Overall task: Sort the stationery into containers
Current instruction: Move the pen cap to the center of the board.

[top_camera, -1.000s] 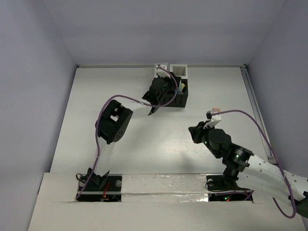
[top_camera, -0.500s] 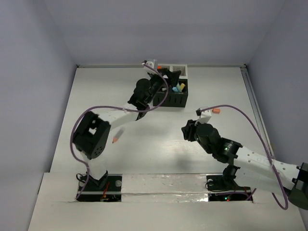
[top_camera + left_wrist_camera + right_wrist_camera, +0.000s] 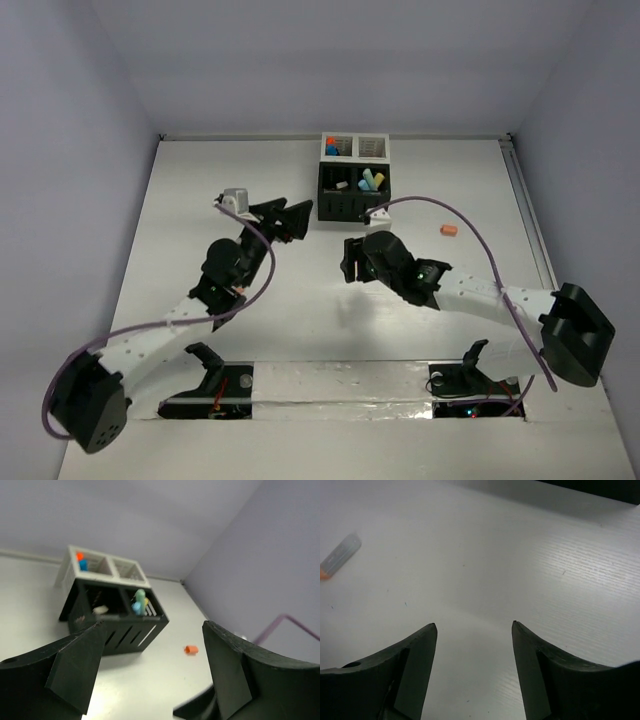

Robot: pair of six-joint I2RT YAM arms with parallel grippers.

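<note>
The containers (image 3: 354, 181) stand at the back centre, a white pair of compartments behind a black pair (image 3: 115, 625). Orange and blue caps (image 3: 81, 561) show in the white part. Pastel highlighters (image 3: 139, 601) and a small white eraser (image 3: 100, 609) sit in the black part. A small orange piece (image 3: 448, 231) (image 3: 191, 649) lies on the table to the right. A grey stick with an orange end (image 3: 339, 556) lies left of my right gripper. My left gripper (image 3: 288, 218) (image 3: 154, 625) is open and empty, just left of the organizer. My right gripper (image 3: 350, 262) (image 3: 474, 624) is open and empty over bare table.
The table (image 3: 300, 330) is white, walled at the back and both sides. My left arm stretches diagonally across the left half, trailing a purple cable (image 3: 255, 290). My right arm crosses the right half, its elbow (image 3: 575, 335) near the right edge.
My left arm has drawn back from over the organizer toward the left, jaws now open. My right arm has swung left, away from the orange piece, and its jaws have opened.
</note>
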